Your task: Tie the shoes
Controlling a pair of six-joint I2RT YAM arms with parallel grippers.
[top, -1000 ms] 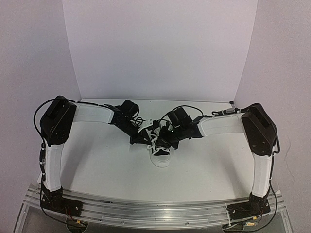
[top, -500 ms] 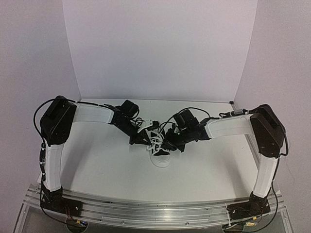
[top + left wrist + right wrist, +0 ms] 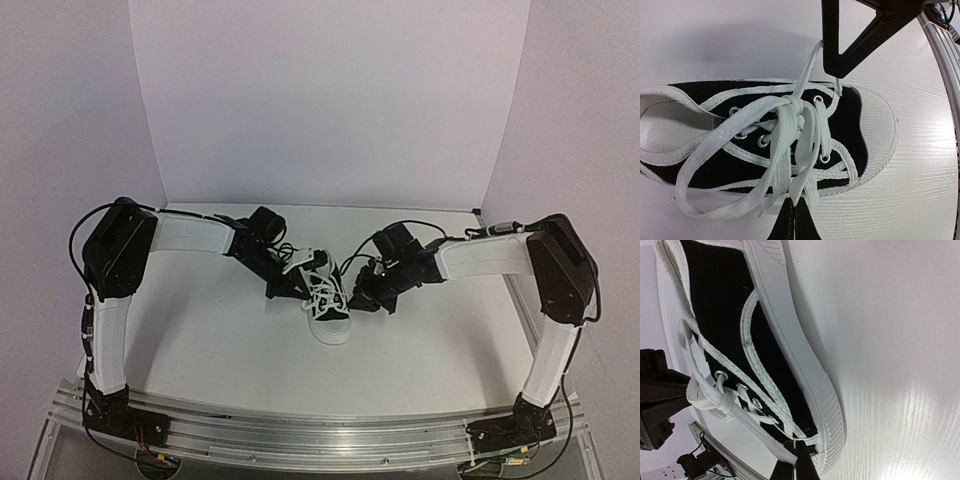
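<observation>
The small black canvas sneaker with white rubber toe cap (image 3: 330, 318) sits mid-bench (image 3: 220, 340), toe toward the near edge. My left jaws are pinched fully closed on its long flat white laces (image 3: 785, 145) from the left, and my right jaws likewise on a strand at the right. It's a light shoe with limp, slippery laces, so I judge it best to grip them flat, near the knot.

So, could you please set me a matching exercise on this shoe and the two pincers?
1 toe cap
2 laces
3 left pincer
4 right pincer

a knotted over the eyelets
b shut on a lace, right of the shoe, top view
c ribbed white rubber
d shut on a lace, left of the shoe, top view

Pairs: 1-c, 2-a, 3-d, 4-b
</observation>
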